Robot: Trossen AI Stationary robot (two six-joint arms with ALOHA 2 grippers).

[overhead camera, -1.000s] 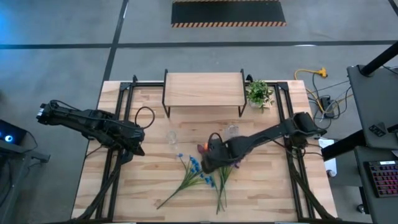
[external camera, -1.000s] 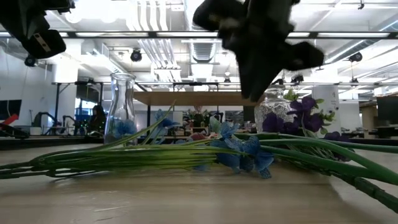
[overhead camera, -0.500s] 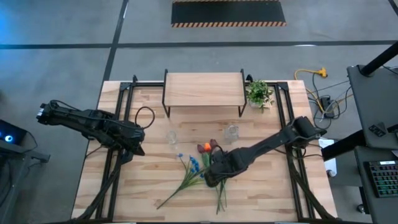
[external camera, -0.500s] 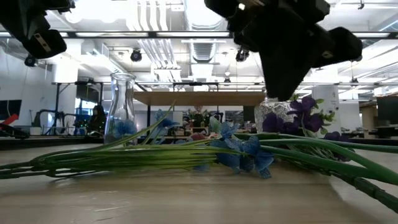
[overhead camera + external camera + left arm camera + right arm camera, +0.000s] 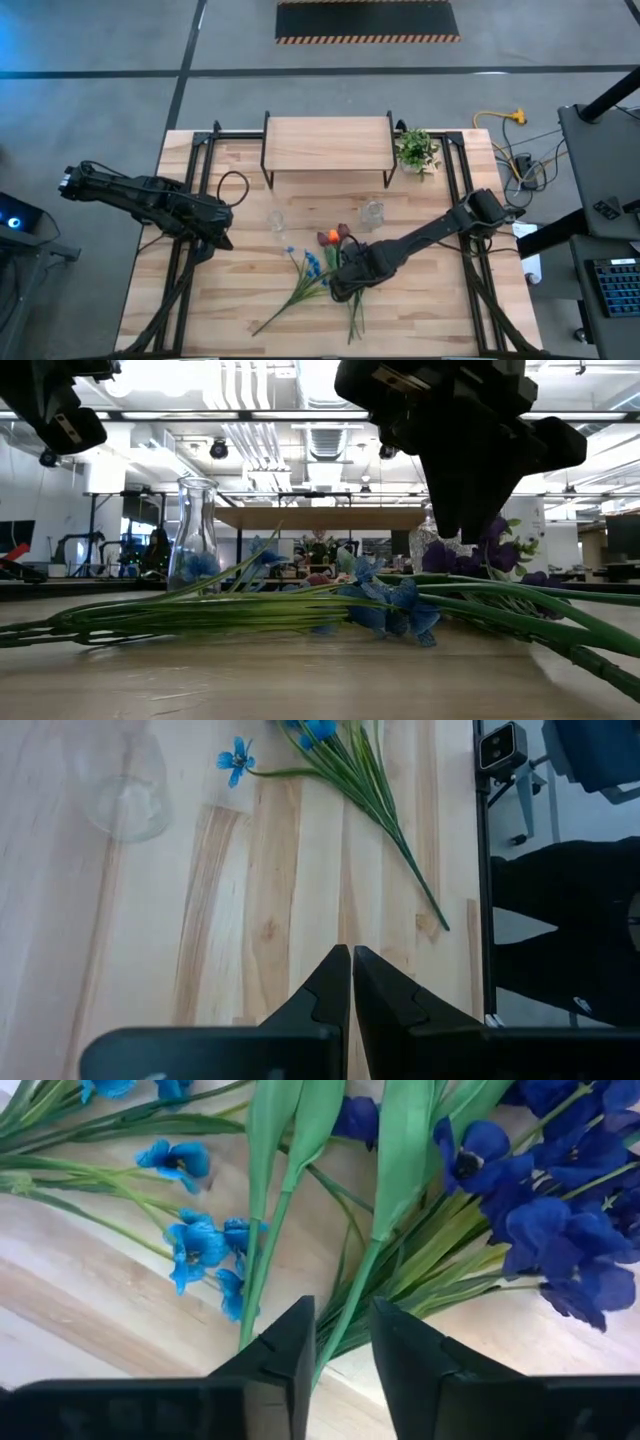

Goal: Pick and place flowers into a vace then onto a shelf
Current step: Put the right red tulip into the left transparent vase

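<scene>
Green stems lie nearest the front edge of the counter (image 5: 430, 300), fanning out from a loose heap of flowers (image 5: 325, 280): a blue spray (image 5: 205, 1245), a purple bunch (image 5: 560, 1220) and, toward the back of the heap, an orange bud (image 5: 325, 237) with a dark red tulip (image 5: 343, 232) just beside it. The right gripper (image 5: 340, 285) hangs low over this heap, and in its wrist view the jaws stand slightly apart with one leafy green stem running up into the gap between them, nothing gripped yet. The step in hand looks like picking a single flower, so the jaws should widen enough to straddle only that stem, come straight down until the tips are near the wood, and close on bare stem rather than on leaves or blossoms; catching a neighbouring stem would likely drag the whole tangle along. A grip nearer the blossom than the cut end should make the stem easier to steer into a narrow neck. Behind the heap stand two clear glass vases, one (image 5: 277, 220) to the left and one (image 5: 373, 212) to the right, both upright and apparently empty. The left gripper (image 5: 222, 238) waits at the left side, jaws closed on nothing. Farthest back sits the shelf (image 5: 327, 144), with a small potted plant (image 5: 416, 150) beside it.
</scene>
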